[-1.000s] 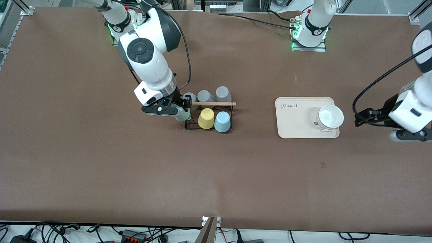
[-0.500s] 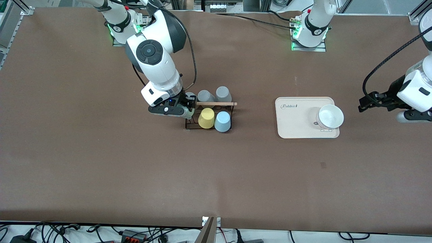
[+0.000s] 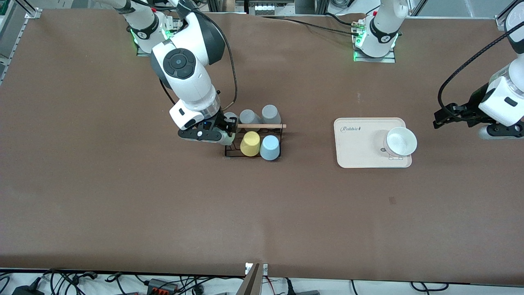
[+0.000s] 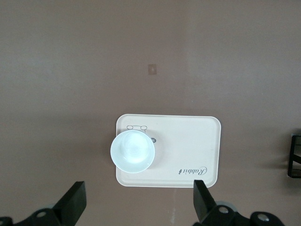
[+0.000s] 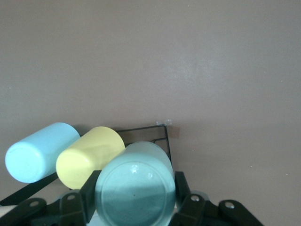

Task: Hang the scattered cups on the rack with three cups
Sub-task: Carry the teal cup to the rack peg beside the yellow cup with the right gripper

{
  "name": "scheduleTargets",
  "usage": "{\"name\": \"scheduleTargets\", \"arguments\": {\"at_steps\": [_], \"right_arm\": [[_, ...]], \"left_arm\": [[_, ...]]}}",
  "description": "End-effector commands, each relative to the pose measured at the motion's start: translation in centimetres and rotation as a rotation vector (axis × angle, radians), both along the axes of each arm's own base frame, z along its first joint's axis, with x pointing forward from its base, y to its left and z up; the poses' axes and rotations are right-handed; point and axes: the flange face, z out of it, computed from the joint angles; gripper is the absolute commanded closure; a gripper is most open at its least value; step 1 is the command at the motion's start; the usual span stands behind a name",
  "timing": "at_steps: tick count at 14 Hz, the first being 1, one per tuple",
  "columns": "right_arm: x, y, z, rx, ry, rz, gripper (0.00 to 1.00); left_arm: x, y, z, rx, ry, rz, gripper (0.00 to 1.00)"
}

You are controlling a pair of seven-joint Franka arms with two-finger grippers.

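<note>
The right tool (image 3: 227, 132) is closed on the sage green cup (image 5: 135, 186), gripping it by its sides with one finger on each flank. It holds the cup upside down, base up, at the end of the rack (image 3: 253, 141) that lies toward the right arm's end of the desk (image 3: 123, 196), in the row nearer to the front camera. In the front view only a sliver of this cup (image 3: 227, 139) shows below the tool, touching or just beside the black wire frame; whether it already sits on a peg cannot be told.

The rack stands on the desk between the two arms' bases, nearer to the front camera than both. A light wooden rod (image 3: 261, 126) runs along its top. In the row nearer to the front camera the yellow cup (image 3: 250, 143) sits inverted just beside the held cup, and the light blue cup (image 3: 270, 147) sits inverted beside the yellow one, toward the left arm's end. Three grey cups (image 3: 249, 116) occupy the row farther from the front camera.

The left tool (image 4: 136, 202) waits in the air with its fingers spread wide and nothing between them, near the left arm's end of the desk. Its camera looks down on a beige tray (image 4: 188, 141) that carries a white bowl (image 4: 132, 151); the tray lies well apart from the rack.
</note>
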Motion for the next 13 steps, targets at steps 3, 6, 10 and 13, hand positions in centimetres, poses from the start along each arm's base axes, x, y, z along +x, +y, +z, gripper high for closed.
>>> {"name": "scheduleTargets", "arguments": {"at_steps": [3,6,10,13], "right_arm": [[0.6,0.5,0.8,-0.015,-0.025,-0.010,0.76],[0.5,0.7,0.6,-0.038,-0.044,0.006,0.76],[0.5,0.9,-0.2,-0.080,-0.078,0.016,0.76],[0.4,1.4,-0.4,-0.065,-0.094,0.003,0.76]], "left_arm": [[-1.0,0.0,2.7,-0.011,-0.003,-0.007,0.00],[-0.9,0.0,2.5,-0.011,-0.005,-0.019,0.00],[-0.6,0.0,2.5,-0.017,-0.013,-0.020,0.00],[-0.7,-0.5,2.4,-0.010,-0.007,-0.030,0.00]]}}
